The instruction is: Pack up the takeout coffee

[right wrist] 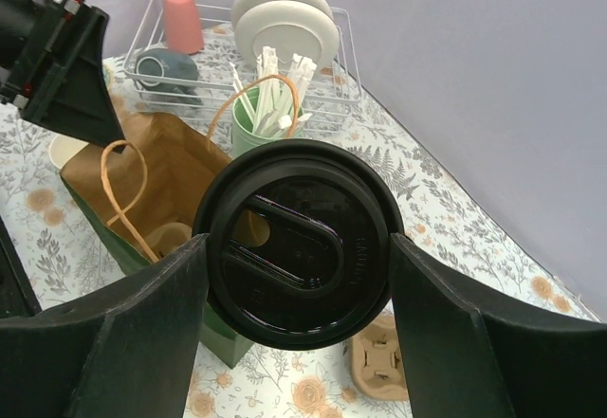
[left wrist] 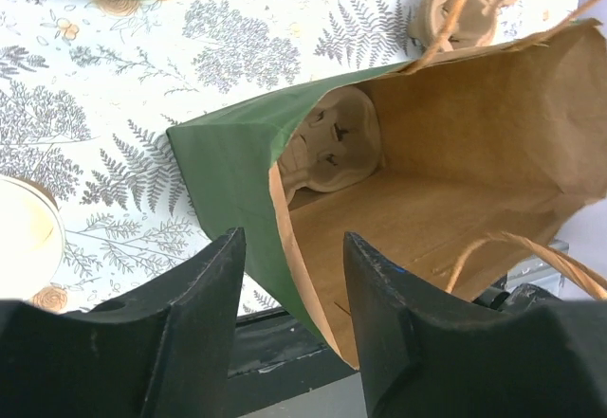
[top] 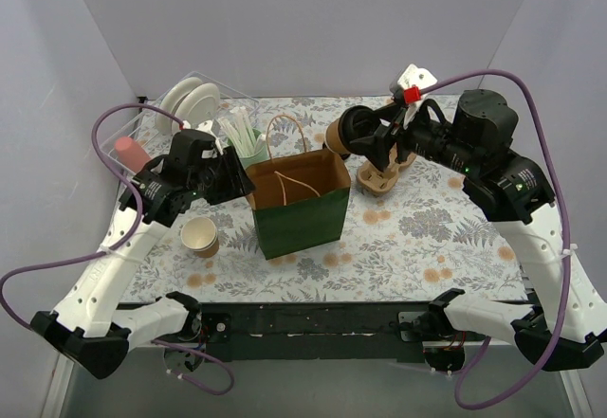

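The takeout coffee, a brown paper cup with a black lid, lies tilted on its side in the air, above and just right of the green paper bag. My right gripper is shut on it, with fingers pressed on both sides of the cup. The bag stands upright with its mouth open, and a pulp carrier lies inside at the bottom. At the bag's left rim my left gripper is open. Its jaws straddle the bag's wall without pinching it.
A second pulp carrier sits right of the bag. A mint-green cup of white straws stands behind the bag. An open paper cup is at the front left. A wire dish rack with plates fills the back left corner.
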Controlling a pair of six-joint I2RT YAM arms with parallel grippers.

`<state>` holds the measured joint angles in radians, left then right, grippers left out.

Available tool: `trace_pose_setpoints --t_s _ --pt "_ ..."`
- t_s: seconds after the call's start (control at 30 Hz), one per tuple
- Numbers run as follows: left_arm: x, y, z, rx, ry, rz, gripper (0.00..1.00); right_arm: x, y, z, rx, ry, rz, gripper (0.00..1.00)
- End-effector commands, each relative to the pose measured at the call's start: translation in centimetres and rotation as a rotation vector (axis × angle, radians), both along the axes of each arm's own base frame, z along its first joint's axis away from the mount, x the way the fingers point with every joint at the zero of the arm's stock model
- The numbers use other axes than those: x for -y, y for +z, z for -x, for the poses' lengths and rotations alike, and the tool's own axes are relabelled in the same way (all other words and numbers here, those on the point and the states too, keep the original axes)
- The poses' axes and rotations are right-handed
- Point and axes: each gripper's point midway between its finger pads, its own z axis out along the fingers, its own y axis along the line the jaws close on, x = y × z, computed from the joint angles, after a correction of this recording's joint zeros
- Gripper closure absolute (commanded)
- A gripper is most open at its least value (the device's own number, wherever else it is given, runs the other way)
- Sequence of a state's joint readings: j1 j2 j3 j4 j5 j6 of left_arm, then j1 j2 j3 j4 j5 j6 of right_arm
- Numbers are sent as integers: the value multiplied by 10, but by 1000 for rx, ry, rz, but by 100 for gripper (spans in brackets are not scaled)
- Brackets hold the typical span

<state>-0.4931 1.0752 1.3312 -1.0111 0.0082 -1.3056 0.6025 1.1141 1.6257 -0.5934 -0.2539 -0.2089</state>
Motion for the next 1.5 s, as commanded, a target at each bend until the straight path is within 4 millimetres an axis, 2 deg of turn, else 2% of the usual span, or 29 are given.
trace_pose_setpoints --t_s 0.0,0.13,0.3,0.37,0.4,0.47,0.67,0.73,0.8,0.97,1.03,1.1,1.13,1.2,1.23,1.37,1.47 --pt "-5 -4 1 -43 43 -16 57 -11 18 7 69 83 -48 55" --pt "-2 -7 -2 -20 15 -20 67 -19 2 9 45 135 -18 55" --pt "5 -1 -6 61 -57 -10 91 -31 -15 6 34 186 17 57" --pt "6 4 -8 128 -86 -3 99 -39 -31 11 6 226 47 57" --pt "10 5 -5 145 -117 9 100 -41 -36 13 3 235 59 57" --pt "12 17 -6 223 -154 18 100 -43 -51 20 -25 248 86 57" --pt "24 20 5 345 -334 12 100 -50 -74 29 -30 250 181 57" --pt "28 22 9 378 -383 21 100 -49 -86 26 -21 223 224 57" --pt "29 32 9 462 -408 23 100 -51 -93 28 -10 226 243 57" --pt "38 25 10 517 -487 18 100 -67 -100 43 46 263 296 57" --pt "40 25 13 540 -519 19 100 -67 -112 38 66 226 337 57" --pt "42 27 14 569 -532 30 100 -66 -114 36 100 209 360 57" --pt "41 29 15 588 -535 29 100 -66 -122 36 101 213 378 57" --pt "41 27 15 593 -543 25 100 -67 -125 39 117 228 381 57" --pt "41 26 17 595 -549 21 100 -67 -133 41 110 236 392 57" --pt "39 22 19 607 -544 27 100 -78 -143 63 135 315 402 58" --pt "38 17 21 588 -538 24 100 -84 -141 75 160 343 392 58"
